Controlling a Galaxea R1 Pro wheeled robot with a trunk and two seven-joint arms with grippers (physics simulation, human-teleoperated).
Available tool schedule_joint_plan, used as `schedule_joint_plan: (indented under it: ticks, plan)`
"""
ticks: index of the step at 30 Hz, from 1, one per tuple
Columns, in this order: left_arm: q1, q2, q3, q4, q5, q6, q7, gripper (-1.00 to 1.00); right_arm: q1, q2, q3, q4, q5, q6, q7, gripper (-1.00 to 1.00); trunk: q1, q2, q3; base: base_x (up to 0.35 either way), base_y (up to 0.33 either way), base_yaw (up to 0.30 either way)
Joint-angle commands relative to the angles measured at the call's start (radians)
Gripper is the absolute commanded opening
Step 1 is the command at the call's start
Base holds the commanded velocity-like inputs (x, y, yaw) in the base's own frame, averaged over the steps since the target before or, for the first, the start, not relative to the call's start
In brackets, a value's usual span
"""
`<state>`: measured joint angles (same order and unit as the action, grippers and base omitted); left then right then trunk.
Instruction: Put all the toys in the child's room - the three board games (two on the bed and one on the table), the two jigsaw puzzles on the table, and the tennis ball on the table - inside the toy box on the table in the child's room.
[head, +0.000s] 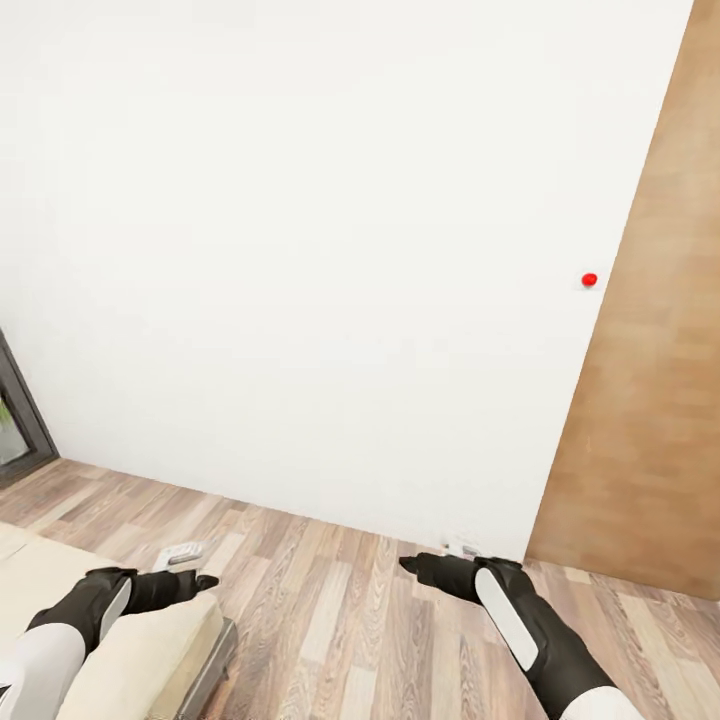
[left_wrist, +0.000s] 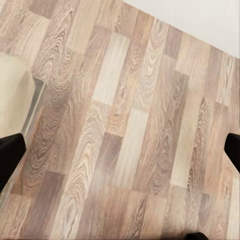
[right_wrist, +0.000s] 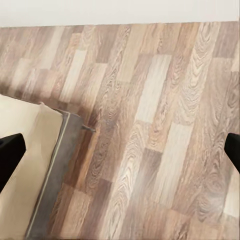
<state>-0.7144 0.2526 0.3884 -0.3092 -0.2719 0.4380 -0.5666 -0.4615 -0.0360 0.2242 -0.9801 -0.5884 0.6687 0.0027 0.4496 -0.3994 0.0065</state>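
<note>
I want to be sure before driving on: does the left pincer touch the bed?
Cannot tell. In the head view the left pincer overlaps the bed corner, but its height above is unclear; the left wrist view shows floor between the fingertips.

A white wall (head: 330, 250) fills most of the head view, carrying a small red dot (head: 589, 280). A wooden door (head: 650, 400) stands at right. Both arms extend over the wood-plank floor (head: 340, 610). The left end effector (head: 190, 581) hangs above the bed (head: 60, 580) corner; the right end effector (head: 425, 568) hangs above bare floor.
</note>
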Motion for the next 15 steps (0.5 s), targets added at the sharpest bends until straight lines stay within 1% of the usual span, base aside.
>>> schedule_joint_plan:
  ticks: [1,2,3,5,6,9,15]
  plan:
    - [0.000,0.000,0.009,-0.004,-0.009,0.006,-0.007,1.00,-0.002,0.000,0.015,-0.033,0.000,0.020,-0.002,1.00,0.000,-0.001,0.000,0.000,0.000,0.273]
    - [0.000,0.001,0.009,-0.005,-0.009,0.006,-0.007,1.00,-0.002,0.000,0.025,-0.046,0.001,0.026,-0.003,1.00,0.000,-0.001,0.001,0.000,0.000,0.273]
    - [0.000,0.002,0.009,-0.006,-0.009,0.007,-0.008,1.00,-0.003,0.000,0.046,-0.069,0.001,0.034,-0.004,1.00,0.000,-0.001,0.001,0.000,0.000,0.275]
    - [0.000,0.003,0.010,-0.007,-0.008,0.008,-0.008,1.00,-0.004,0.000,0.069,-0.088,0.000,0.040,-0.005,1.00,0.000,-0.001,0.002,0.003,0.000,0.277]
    - [-0.001,0.003,0.012,-0.009,-0.007,0.012,-0.010,1.00,-0.005,0.001,0.091,-0.102,0.001,0.043,-0.006,1.00,0.000,-0.001,0.002,0.032,0.000,0.280]
    - [-0.001,0.003,0.018,-0.018,-0.006,0.026,-0.011,1.00,-0.008,0.010,0.118,-0.117,0.001,0.048,-0.008,1.00,0.000,-0.001,0.002,0.062,0.000,0.282]
    - [-0.002,0.004,0.022,-0.069,-0.006,0.049,-0.015,1.00,-0.010,0.021,0.135,-0.123,0.000,0.060,-0.007,1.00,0.000,-0.001,0.002,0.065,0.000,0.285]
